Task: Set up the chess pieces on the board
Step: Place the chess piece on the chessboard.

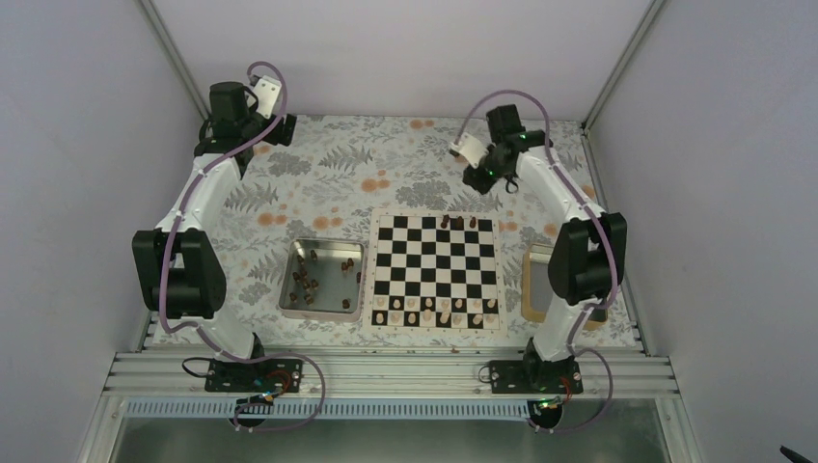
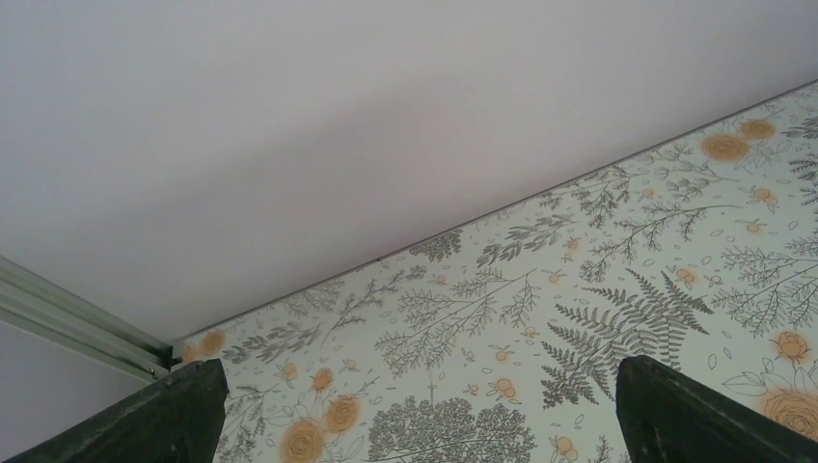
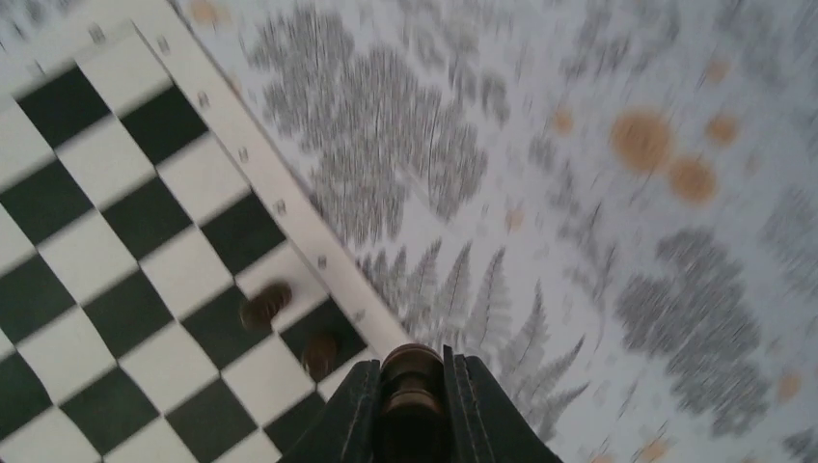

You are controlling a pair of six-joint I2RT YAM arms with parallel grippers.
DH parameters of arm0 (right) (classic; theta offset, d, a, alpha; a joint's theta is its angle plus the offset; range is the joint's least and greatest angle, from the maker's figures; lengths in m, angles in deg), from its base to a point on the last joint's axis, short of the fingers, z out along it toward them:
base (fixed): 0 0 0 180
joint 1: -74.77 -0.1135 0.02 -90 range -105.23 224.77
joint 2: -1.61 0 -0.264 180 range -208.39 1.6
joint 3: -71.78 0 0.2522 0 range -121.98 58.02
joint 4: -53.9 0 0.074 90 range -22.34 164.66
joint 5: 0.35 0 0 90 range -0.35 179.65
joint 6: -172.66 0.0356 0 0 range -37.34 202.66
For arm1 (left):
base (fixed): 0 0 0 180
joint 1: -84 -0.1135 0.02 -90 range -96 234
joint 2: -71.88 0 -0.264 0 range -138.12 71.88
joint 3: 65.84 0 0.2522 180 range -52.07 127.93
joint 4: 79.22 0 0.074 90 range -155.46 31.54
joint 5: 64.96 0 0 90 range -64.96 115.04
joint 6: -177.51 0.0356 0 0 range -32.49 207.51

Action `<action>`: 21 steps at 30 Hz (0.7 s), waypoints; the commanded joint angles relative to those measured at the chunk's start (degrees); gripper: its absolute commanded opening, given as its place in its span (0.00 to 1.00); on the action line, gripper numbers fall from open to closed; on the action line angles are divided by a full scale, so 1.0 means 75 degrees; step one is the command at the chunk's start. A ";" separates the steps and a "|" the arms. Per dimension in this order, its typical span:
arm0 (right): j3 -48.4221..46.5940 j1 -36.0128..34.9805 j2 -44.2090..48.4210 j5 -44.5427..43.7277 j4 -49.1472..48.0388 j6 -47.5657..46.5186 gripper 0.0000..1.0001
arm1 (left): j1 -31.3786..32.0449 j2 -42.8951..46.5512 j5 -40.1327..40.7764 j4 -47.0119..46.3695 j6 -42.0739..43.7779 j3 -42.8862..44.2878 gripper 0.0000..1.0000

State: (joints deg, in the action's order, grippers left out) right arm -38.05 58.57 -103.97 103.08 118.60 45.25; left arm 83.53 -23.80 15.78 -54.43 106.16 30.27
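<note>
My right pincer is clenched on one dark chess piece. The piece stands upright between the two fingers and its round top shows just above their tips. The wrist picture is blurred, so I cannot tell which kind of piece it is.

The board lies to the left of this pincer and under it. Its light border runs diagonally past the fingers, and the pincer hangs over the border at the far side of the board. Two more dark pieces stand on the edge squares, just left of the fingertips, close to each other but apart. In the top view, cream pieces fill the rows at the opposite, near side of the board.

My left pincer is released, with its fingers spread wide and nothing between them. It is raised and looks at the flowered tabletop near the back wall. The metal tray, with many loose dark pieces in it, lies well away from this pincer, just beside the left edge of the board.
</note>
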 commanded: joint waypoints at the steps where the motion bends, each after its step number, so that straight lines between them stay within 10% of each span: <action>1: 0.1230 0.0397 0.0468 0.0072 -0.0499 0.0061 0.08 | 0.0028 -0.0170 -0.0078 -0.0117 -0.0026 0.0145 1.00; 21: 0.3021 0.1660 -0.0218 0.0364 -0.1384 -0.0379 0.09 | 0.0239 -0.0578 0.0130 0.0050 0.0026 0.0387 1.00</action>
State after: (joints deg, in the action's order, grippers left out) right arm -16.17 70.35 -103.82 104.02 110.16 43.61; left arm 84.55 -27.21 16.04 -53.99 106.18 31.23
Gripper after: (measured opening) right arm 0.136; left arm 0.999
